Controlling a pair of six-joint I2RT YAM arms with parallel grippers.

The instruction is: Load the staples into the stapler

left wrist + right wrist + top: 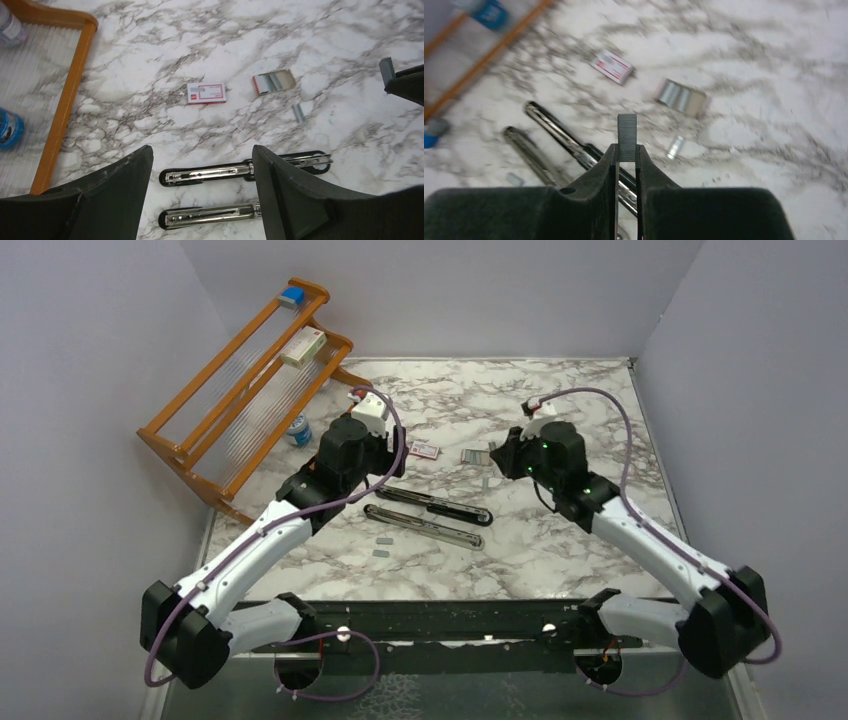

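2 parallel black bars w/ shiny silver rails: the stapler (425, 528) lies opened flat on the marble table (560, 540). Its long axis runs L-R in the top view, right ends slightly nearer the arms. Right gripper (626, 149) is clamped on a grey staple strip (627, 131) that sticks straight out past the tips. Left gripper (202, 152) hangs over the stapler, jaws wide apart, holding nothing.

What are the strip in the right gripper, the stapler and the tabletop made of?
The staple strip in the right gripper: bare metal, dull silver-grey, finely ridged. The stapler: shiny, reflective metal rail in a black shell, plastic or painted metal, cannot tell. The table: white with grey veins, marble or a printed imitation.
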